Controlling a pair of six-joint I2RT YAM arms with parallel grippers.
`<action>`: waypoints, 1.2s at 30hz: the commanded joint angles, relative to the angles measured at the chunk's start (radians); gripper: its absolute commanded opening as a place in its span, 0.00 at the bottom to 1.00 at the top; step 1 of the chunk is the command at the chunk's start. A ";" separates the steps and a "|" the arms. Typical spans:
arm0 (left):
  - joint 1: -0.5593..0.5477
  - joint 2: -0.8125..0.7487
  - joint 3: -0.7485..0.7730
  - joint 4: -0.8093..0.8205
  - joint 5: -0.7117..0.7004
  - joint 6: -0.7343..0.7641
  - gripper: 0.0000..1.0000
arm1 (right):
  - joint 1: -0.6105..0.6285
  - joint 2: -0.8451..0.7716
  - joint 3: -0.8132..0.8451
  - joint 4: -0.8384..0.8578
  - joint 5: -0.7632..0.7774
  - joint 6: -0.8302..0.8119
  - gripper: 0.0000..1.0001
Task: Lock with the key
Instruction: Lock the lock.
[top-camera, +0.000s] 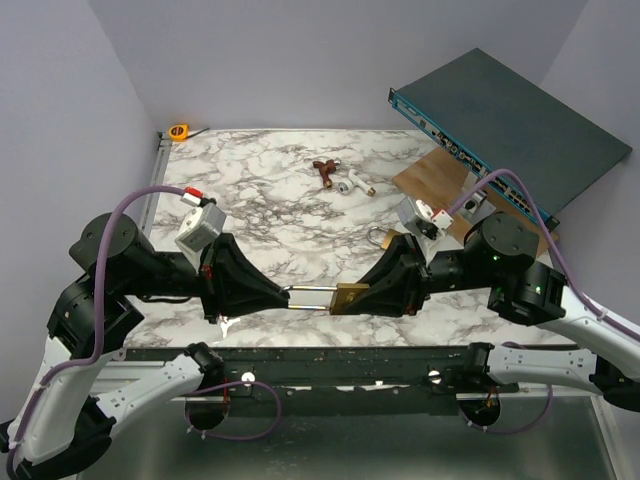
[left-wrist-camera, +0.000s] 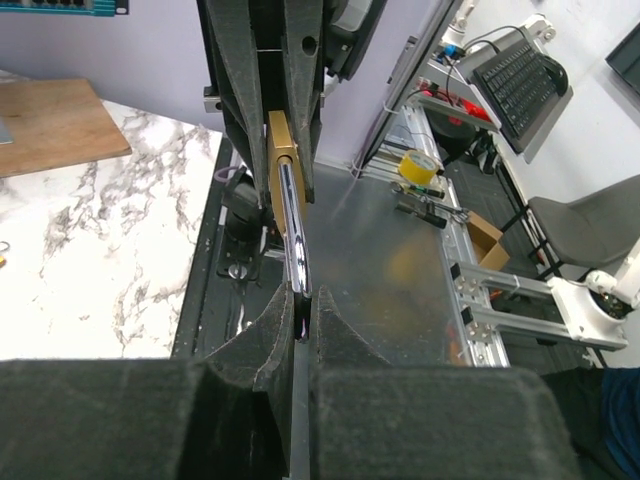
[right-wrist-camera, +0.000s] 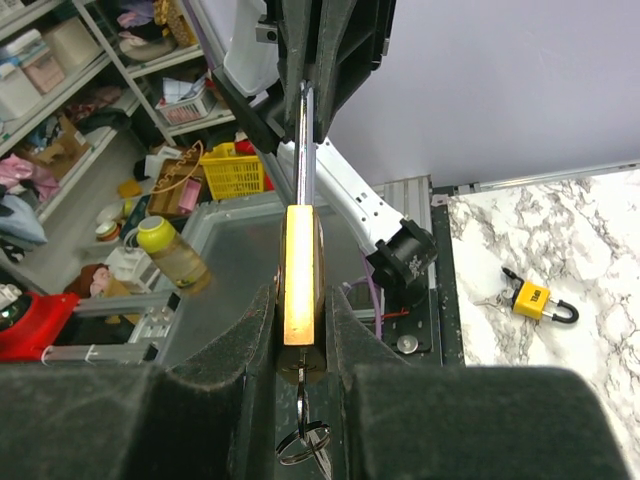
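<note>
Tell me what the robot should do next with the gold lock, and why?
Probably ease the left gripper toward the right gripper, pressing the shackle into the brass padlock. The left one is shut on the silver shackle, the right one grips the lock's body, and the key hangs below it. I can't tell whether the shackle is already clicked in.

Nothing is legible; the dark print on the small yellow padlock is too blurred.
</note>
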 joint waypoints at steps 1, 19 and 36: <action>-0.002 0.007 -0.006 0.028 -0.099 0.015 0.00 | 0.002 0.021 0.037 0.118 0.071 0.030 0.01; -0.002 0.017 -0.082 0.067 -0.141 0.012 0.00 | 0.002 0.007 -0.024 0.134 0.228 0.083 0.01; -0.019 0.022 -0.171 0.133 -0.158 -0.023 0.00 | 0.003 0.028 -0.033 0.129 0.312 0.082 0.01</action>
